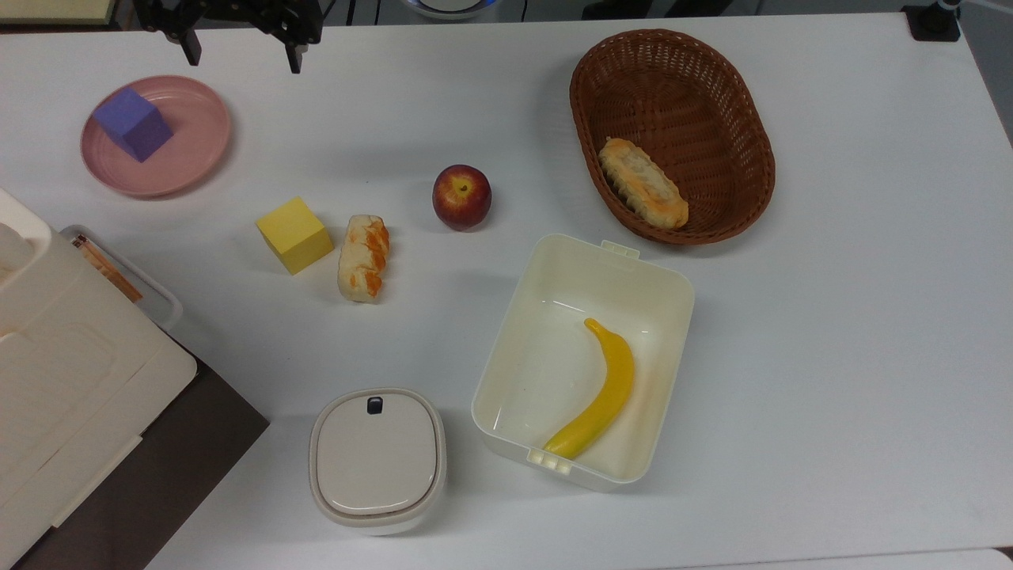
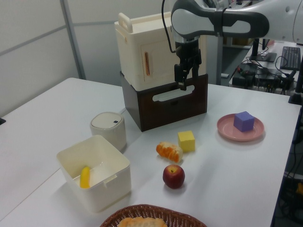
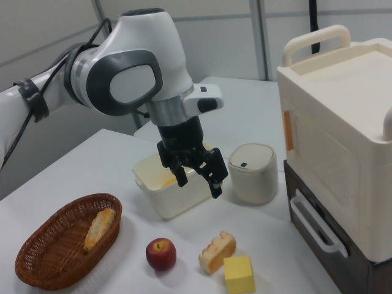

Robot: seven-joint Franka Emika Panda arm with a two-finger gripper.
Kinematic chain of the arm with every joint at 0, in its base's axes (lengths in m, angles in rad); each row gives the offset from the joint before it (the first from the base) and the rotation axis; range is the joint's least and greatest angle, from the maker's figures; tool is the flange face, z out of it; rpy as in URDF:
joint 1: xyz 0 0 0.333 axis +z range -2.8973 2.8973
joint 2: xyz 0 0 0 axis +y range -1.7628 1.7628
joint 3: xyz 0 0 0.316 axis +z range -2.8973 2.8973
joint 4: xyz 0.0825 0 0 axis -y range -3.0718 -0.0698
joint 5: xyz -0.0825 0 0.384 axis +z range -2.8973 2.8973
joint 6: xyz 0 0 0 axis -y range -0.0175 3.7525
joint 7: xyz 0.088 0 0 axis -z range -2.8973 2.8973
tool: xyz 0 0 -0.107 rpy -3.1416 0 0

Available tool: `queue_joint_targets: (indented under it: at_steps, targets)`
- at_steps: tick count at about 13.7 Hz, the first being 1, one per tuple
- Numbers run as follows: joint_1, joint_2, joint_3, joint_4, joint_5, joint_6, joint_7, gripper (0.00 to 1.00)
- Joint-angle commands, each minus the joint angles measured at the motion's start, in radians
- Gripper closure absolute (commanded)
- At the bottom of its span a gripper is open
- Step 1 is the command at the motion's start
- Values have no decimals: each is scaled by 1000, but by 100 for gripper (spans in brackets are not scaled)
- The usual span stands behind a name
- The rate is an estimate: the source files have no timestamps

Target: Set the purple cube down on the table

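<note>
The purple cube rests on the left part of a round pink plate at the top view's upper left, on the white table. In the left view the purple cube sits on the pink plate at the right. My gripper hangs open and empty above the table's far edge, up and to the right of the plate in the top view. The left view has the gripper high in front of the dark drawer unit, well apart from the cube. Its fingers are spread in the right view.
A yellow cube, a pastry and an apple lie mid-table. A wicker basket holds bread, an open white box holds a banana, and a lidded container stands near it. A cream case on a dark drawer unit fills the top view's lower left.
</note>
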Motion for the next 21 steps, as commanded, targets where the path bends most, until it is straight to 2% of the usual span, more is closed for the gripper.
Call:
queue_joint_targets:
  at_steps: [1, 13, 16, 21]
  targets:
    - [1, -20, -8, -8, 25, -14, -27, 0]
    - [1, -17, -5, -11, 25, -14, -29, 0]
    - [-5, -12, -12, -17, 21, -17, -96, 0]
    - [-74, 6, -12, -51, 8, -51, -257, 0]
